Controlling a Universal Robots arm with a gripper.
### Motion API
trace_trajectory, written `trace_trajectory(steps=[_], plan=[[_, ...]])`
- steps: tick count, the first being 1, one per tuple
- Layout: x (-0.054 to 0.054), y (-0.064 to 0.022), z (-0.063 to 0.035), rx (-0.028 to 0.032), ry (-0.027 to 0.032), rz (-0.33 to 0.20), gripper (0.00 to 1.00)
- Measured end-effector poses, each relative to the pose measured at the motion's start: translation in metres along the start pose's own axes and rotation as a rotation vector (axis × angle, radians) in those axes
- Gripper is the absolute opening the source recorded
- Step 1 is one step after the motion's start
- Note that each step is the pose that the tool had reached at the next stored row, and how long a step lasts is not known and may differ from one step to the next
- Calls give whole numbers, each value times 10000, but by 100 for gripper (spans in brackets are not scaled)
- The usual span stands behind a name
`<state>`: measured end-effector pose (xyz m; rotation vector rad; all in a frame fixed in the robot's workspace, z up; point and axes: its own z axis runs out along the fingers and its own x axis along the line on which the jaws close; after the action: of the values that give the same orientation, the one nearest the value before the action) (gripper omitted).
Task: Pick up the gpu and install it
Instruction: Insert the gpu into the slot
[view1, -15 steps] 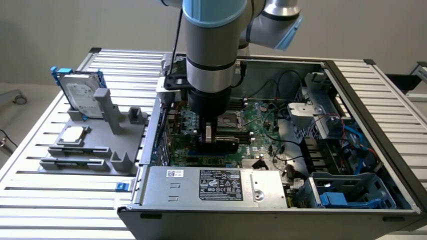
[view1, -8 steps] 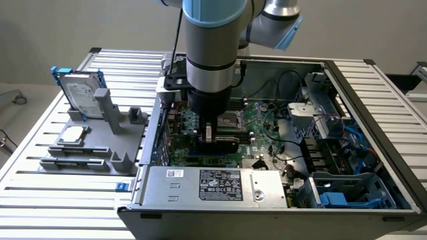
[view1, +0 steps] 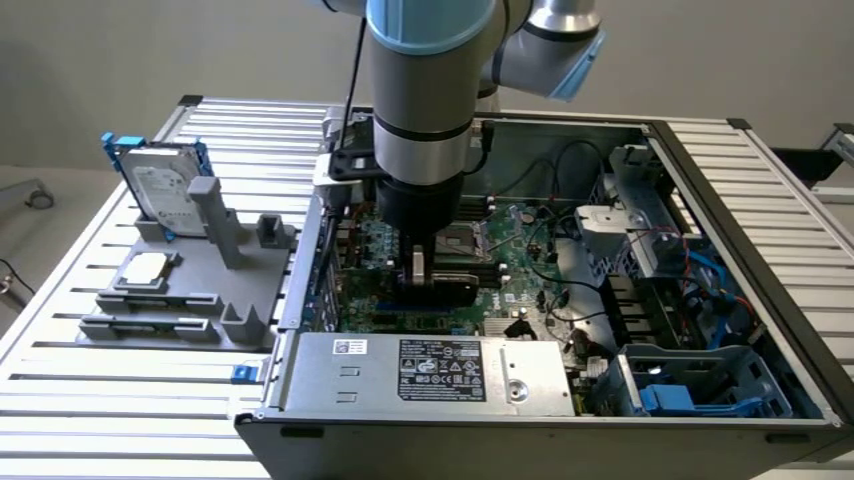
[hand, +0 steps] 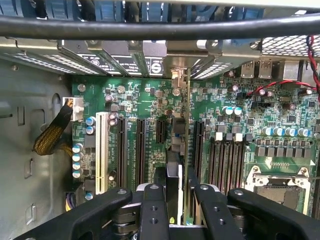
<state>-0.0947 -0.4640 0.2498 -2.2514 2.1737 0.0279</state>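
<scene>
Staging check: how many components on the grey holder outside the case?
4: silver hard drive in blue frame, upright at far end; small square silver processor chip, flat, nearer camera; two long thin memory sticks in the near slots. Nothing looks hidden.

A robotics lab: a slatted aluminium desk (view1: 120, 400) carries an opened computer case (view1: 534, 450) and a grey parts fixture (view1: 174, 300) beneath a robot arm (view1: 420, 90).

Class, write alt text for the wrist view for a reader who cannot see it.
Black jaws grip a thin graphics card edge-on over the long black slots of a green motherboard inside a grey computer case. A thick black cable crosses the view.
</scene>
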Motion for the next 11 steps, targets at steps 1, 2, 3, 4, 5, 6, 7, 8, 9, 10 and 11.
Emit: trace_trajectory(steps=[1,2,3,4,5,6,7,8,9,10,11], plan=[[-1,0,1,1,-9,-2,26],[-2,-1,1,1,-16,-4,26],[-2,-1,1,1,-19,-6,26],[-2,-1,1,1,-21,-7,26],[-2,-1,2,0,-22,-10,26],[-3,-1,2,0,-23,-13,26],[-3,-1,3,0,-23,-16,26],[-3,-1,3,1,-23,-19,26],[-3,-1,4,1,-24,-22,26],[-3,-1,5,1,-24,-28,26],[-3,-1,6,1,-25,-32,26]])
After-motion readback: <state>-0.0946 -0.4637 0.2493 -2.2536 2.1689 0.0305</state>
